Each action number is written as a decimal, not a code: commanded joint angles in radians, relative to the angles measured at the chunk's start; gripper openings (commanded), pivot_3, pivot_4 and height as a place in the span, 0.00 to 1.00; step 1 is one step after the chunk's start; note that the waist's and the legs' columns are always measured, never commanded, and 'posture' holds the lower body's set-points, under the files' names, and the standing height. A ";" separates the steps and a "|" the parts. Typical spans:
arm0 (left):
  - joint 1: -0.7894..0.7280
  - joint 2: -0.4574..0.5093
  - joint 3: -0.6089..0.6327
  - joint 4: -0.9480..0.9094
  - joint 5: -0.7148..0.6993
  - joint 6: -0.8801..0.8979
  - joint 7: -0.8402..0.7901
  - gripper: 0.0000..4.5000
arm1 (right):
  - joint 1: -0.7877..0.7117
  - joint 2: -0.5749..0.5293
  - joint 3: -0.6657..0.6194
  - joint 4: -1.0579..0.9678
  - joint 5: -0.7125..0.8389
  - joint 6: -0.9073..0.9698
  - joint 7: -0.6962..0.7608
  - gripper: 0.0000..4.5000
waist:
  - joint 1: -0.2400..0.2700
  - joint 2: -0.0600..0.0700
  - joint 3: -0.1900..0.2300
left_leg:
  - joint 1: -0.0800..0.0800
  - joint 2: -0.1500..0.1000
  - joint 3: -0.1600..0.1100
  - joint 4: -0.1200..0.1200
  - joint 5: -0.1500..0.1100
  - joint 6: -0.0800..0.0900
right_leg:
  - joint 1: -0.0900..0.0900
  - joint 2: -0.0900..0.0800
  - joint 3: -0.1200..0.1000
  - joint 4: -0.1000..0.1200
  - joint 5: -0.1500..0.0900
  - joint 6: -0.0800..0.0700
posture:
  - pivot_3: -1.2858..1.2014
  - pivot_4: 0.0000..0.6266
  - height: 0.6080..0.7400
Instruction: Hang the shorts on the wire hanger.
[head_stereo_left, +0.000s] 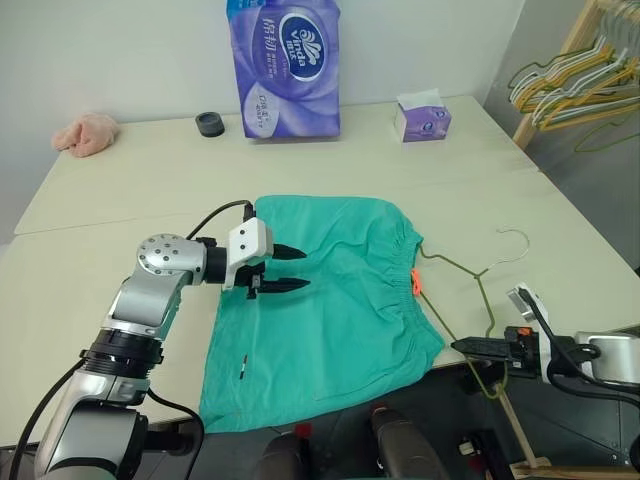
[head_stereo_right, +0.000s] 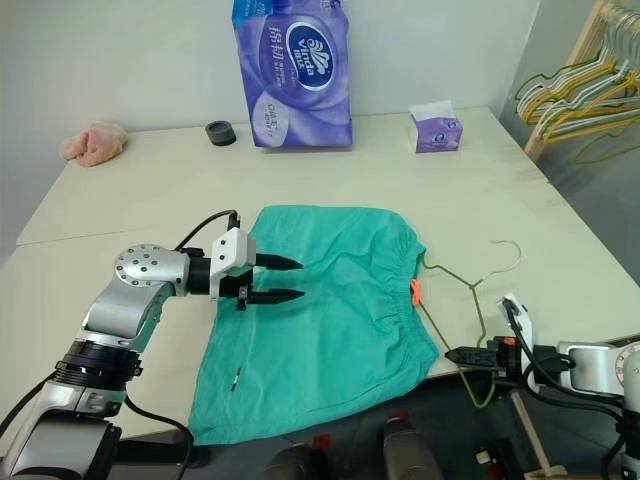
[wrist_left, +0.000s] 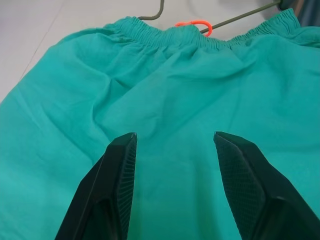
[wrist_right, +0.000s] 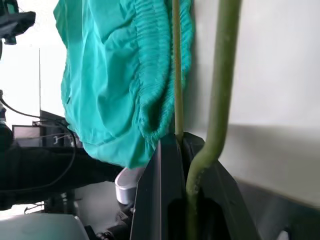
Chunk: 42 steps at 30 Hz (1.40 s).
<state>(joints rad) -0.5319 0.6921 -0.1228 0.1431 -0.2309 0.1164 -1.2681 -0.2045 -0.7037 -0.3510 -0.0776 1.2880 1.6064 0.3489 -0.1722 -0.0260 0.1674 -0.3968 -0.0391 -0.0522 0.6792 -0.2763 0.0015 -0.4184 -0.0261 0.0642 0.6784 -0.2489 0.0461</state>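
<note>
- Shorts (head_stereo_left: 325, 300) lie flat on your bench (head_stereo_left: 120, 190), waistband toward your right, one leg hem hanging a little over the near edge.
- Your left gripper (head_stereo_left: 290, 268) hovers over the shorts' left part with its fingers apart; you can see nothing between them, and the wrist view shows only cloth beyond the tips.
- Whether those fingertips touch the cloth, you cannot tell from the head views.
- Your right gripper (head_stereo_right: 462, 354) sits at the near bench edge, fingers together and clamped on the hanger (head_stereo_right: 470, 285), at the wire's lower corner.
- The hanger lies just beside the waistband, hook (head_stereo_left: 515, 240) pointing away from you; one wire arm runs under the waistband by the orange tag (head_stereo_left: 415, 282), so that stretch is hidden.
- In the right wrist view the wire passes between the closed fingers, with the gathered waistband close beside it.
- Far across the bench you have a purple tissue pack (head_stereo_left: 288, 65), a small tissue box (head_stereo_left: 422, 118), a black ring (head_stereo_left: 210, 124) and a pink cloth (head_stereo_left: 88, 134).
- A rack of hangers (head_stereo_left: 570, 85) is cut off at the right edge.
</note>
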 joint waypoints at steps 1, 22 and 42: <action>0.001 0.009 0.018 -0.042 -0.004 -0.009 0.012 0.57 | -0.081 0.051 0.013 0.068 0.063 0.008 -0.103 0.00 | 0.000 0.000 0.000 | 0.000 0.000 0.000 0.000 0.000 0.000 | 0.000 0.000 0.000 0.000 0.000 0.000 | 0.42 0.20 1.00; -0.119 -0.062 0.119 0.071 -0.064 0.120 0.192 0.76 | -0.290 0.082 0.228 -0.191 -0.224 -0.302 -0.012 0.00 | -0.004 0.001 -0.001 | -0.002 0.000 -0.001 0.001 0.000 0.000 | -0.002 0.000 -0.001 0.000 0.001 0.001 | 0.42 0.18 1.00; -0.379 0.015 -0.010 0.327 0.108 -0.304 -0.071 0.99 | -0.357 -0.096 0.614 -0.348 -0.669 -0.610 0.355 0.00 | -0.023 0.002 -0.002 | -0.003 0.000 -0.002 0.000 0.000 0.000 | -0.003 -0.002 -0.002 0.000 0.001 0.001 | 0.42 0.17 1.00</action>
<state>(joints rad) -0.8770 0.7110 -0.1273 0.4778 -0.1299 -0.1445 -1.3203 -0.5355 -0.7856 0.2623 -0.3773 0.6431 1.0325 0.6751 -0.1951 -0.0237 0.1654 -0.3994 -0.0396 -0.0538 0.6795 -0.2761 0.0012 -0.4217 -0.0279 0.0628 0.6783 -0.2482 0.0467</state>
